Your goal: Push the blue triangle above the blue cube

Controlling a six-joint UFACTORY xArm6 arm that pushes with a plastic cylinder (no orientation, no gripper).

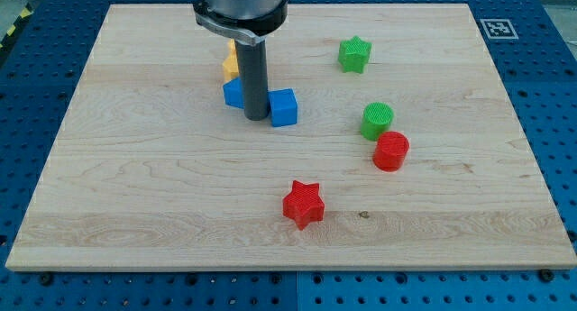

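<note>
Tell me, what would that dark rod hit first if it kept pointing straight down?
My tip already rests on the wooden board, so it meets the board itself, between the blue triangle and the blue cube.

Pale wooden board [135, 194]: visible grain, smooth matt finish. Red star-shaped plastic block [303, 204] and blue plastic cube [284, 108]: matt. Dark rod [254, 77]: matt, under glossy metal collar [242, 9].

Straight dark grey rod, smooth, cylindrical; my tip [257, 118] blunt, same dark tone; wider round collar above, grey metallic with black rim; top cropped by frame
</note>
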